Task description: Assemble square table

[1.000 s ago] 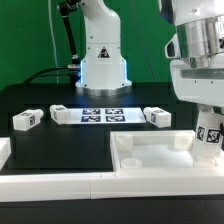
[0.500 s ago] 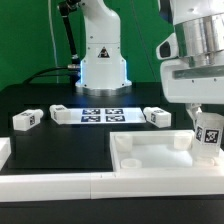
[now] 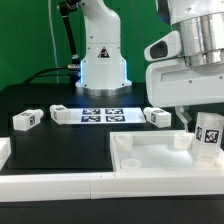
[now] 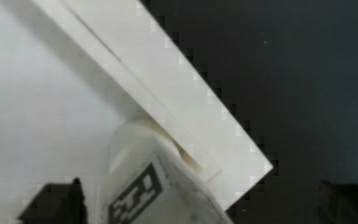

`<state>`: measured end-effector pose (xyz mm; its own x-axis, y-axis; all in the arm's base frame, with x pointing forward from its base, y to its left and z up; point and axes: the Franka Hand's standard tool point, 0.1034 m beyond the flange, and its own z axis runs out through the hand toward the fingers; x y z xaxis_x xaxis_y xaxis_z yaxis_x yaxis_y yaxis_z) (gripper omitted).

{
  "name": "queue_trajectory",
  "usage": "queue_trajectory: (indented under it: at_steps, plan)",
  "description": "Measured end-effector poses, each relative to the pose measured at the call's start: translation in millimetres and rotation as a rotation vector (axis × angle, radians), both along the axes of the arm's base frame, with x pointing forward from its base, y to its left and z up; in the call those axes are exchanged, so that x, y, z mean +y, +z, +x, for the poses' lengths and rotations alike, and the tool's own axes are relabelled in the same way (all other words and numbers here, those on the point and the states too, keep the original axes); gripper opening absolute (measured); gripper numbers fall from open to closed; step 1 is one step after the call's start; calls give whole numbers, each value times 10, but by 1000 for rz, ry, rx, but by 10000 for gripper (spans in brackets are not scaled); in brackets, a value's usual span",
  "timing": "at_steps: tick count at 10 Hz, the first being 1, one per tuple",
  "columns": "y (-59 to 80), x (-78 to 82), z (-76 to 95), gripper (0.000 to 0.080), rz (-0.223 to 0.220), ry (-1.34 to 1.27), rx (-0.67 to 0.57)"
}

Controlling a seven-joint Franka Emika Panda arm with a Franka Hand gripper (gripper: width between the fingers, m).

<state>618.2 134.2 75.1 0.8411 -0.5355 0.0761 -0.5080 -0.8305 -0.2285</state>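
The square table's white tray-like top (image 3: 150, 152) lies at the front right, rim up. One white tagged leg (image 3: 208, 136) stands upright in its near right corner; in the wrist view that leg (image 4: 137, 182) sits by the top's rim (image 4: 172, 88). My gripper (image 3: 204, 112) hovers just over that leg, open. Its dark fingertips (image 4: 51, 202) stand wide on either side and do not touch the leg. Three more legs lie on the black table: one (image 3: 27, 120) at the left, one (image 3: 62, 112) beside it, one (image 3: 157, 116) behind the top.
The marker board (image 3: 100, 115) lies flat in front of the robot base (image 3: 102, 68). Long white border bars run along the front edge (image 3: 50, 186) and the left (image 3: 4, 150).
The jaws have opened and let go of the standing leg. The hand has shifted slightly to the exterior view's left. The leg stays upright in the corner.
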Motion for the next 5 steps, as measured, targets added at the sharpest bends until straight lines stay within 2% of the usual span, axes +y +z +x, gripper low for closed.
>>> queue_trajectory:
  at_steps: [1,2,4,5]
  plan:
    - [31,-90,21,649,-58,173,0]
    - [63,-102,64,649,-85,227,-4]
    - [38,-102,52,385,-81,199,-2]
    - [32,-125,48,385,-78,169,4]
